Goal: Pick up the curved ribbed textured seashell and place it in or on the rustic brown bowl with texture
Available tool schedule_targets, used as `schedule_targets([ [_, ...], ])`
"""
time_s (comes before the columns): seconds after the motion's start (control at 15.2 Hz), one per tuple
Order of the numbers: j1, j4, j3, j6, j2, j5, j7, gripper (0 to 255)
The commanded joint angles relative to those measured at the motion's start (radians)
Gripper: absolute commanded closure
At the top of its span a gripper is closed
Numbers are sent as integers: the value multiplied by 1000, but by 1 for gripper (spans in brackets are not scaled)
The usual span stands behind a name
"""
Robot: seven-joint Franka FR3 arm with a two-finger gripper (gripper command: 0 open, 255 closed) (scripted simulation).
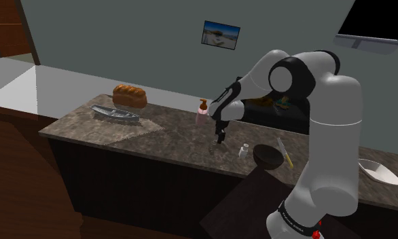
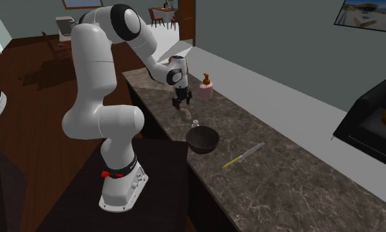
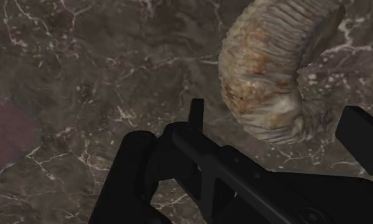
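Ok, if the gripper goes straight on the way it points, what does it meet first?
Probably the seashell on the countertop, just ahead of the gripper between its open fingers; it sits off-centre, so a finger may touch it first.

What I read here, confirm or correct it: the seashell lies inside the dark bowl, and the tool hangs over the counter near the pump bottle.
Not right. The seashell is not inside the dark bowl; it lies on the marbled counter just ahead of the tool, as the wrist view shows. The rest stands: the tool hangs over the counter near the pump bottle.
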Motion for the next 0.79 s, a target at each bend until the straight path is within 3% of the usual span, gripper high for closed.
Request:
schedule_targets([
  [0.0,10,-4,-1,14,23,-15,3,0],
  [0.4,-35,13,52,65,94,42,-37,0],
  [0.73,-35,13,52,65,94,42,-37,0],
])
